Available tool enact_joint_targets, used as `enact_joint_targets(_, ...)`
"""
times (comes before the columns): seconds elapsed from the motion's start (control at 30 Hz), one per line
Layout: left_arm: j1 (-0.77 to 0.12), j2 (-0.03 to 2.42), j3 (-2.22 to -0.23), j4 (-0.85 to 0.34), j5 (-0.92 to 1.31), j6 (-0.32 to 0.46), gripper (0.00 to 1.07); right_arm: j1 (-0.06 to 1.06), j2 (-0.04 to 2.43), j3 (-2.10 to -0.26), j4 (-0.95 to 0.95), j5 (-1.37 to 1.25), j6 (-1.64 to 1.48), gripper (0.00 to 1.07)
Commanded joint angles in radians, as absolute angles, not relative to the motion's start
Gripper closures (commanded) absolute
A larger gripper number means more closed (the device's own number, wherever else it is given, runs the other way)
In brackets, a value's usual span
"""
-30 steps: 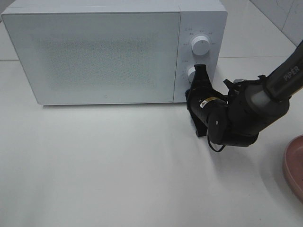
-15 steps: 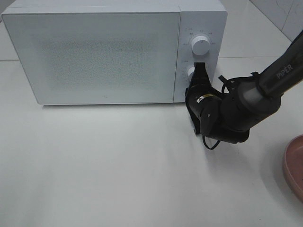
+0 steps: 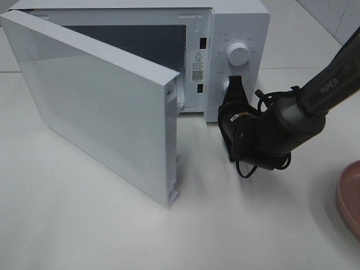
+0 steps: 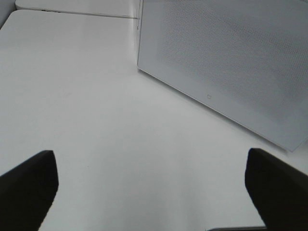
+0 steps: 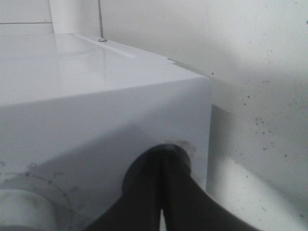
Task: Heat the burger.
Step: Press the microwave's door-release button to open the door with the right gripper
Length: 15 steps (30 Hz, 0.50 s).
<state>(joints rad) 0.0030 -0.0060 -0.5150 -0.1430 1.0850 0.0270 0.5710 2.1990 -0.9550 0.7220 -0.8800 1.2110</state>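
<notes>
The right gripper (image 3: pixel 235 83) is clenched, with nothing between its fingers. Its closed tip presses on the lower knob (image 3: pixel 226 86) of the microwave (image 3: pixel 239 22), just under the upper knob (image 3: pixel 238 54). In the right wrist view, the two fingers meet on that round part at the corner of the white housing.

The left gripper (image 4: pixel 149 159) is wide open and holds nothing. It hangs over the bare table (image 4: pixel 86 96), facing the outside of the door (image 4: pixel 231 62).

The door (image 3: pixel 101 107) stands open toward the left, and the dark inside (image 3: pixel 146 36) shows behind it. I see no burger in any view. The part of the inside that shows seems empty, but the door hides much of it. Only the rim of a pink plate (image 3: pixel 351 197) shows at the right edge, so I cannot tell whether the burger is there.

I judge that the opening step is nearly done. To finish it well, the right gripper should draw straight back from the panel, without sliding sideways, so that it neither turns the knob nor pushes the microwave. The door is hinged on the left, so the way in is from the right and the front. The left gripper should keep apart from the door and not knock it shut. If the door does not stand wide enough for the burger, a gentle push on its free edge should be enough.
</notes>
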Motion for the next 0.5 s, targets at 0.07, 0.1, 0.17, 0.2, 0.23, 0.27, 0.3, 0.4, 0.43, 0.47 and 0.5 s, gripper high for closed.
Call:
enact_joint_targets(0.07,-0.002,-0.024,-0.515,-0.142,1.071,0.029,0.09,0.525,2.184,-1.048,0.654,-1.106,1.2,1.07)
enact_joint_targets(0.1,-0.002,-0.024,-0.515,-0.142,1.071,0.029,0.09,0.525,2.184,-1.048,0.654,-1.094,1.201,1.07)
enact_joint_targets(0.17,-0.002,-0.024,-0.515,-0.142,1.071,0.029,0.09,0.526,2.182,-1.048,0.655,-1.066,1.205,1.07)
enact_joint_targets(0.2,-0.002,-0.024,-0.515,-0.142,1.071,0.029,0.09,0.526,2.177,-1.043,0.655,-1.041,1.208,1.07)
enact_joint_targets(0.23,-0.002,-0.024,-0.515,-0.142,1.071,0.029,0.09,0.526,2.177,-1.043,0.655,-1.041,1.208,1.07)
enact_joint_targets(0.27,-0.002,-0.024,-0.515,-0.142,1.071,0.029,0.09,0.526,2.17,-1.036,0.654,-1.032,1.212,1.07)
enact_joint_targets(0.3,-0.002,-0.024,-0.515,-0.142,1.071,0.029,0.09,0.526,2.157,-1.018,0.655,-1.031,1.212,1.07)
enact_joint_targets(0.4,-0.002,-0.024,-0.515,-0.142,1.071,0.029,0.09,0.526,2.136,-0.988,0.648,-1.026,1.212,1.07)
enact_joint_targets(0.43,-0.002,-0.024,-0.515,-0.142,1.071,0.029,0.09,0.526,2.136,-0.988,0.648,-1.026,1.212,1.07)
enact_joint_targets(0.47,-0.002,-0.024,-0.515,-0.142,1.071,0.029,0.09,0.526,2.133,-0.983,0.637,-1.014,1.212,1.07)
enact_joint_targets(0.5,-0.002,-0.024,-0.515,-0.142,1.071,0.029,0.09,0.526,2.125,-0.971,0.604,-0.967,1.222,1.07)
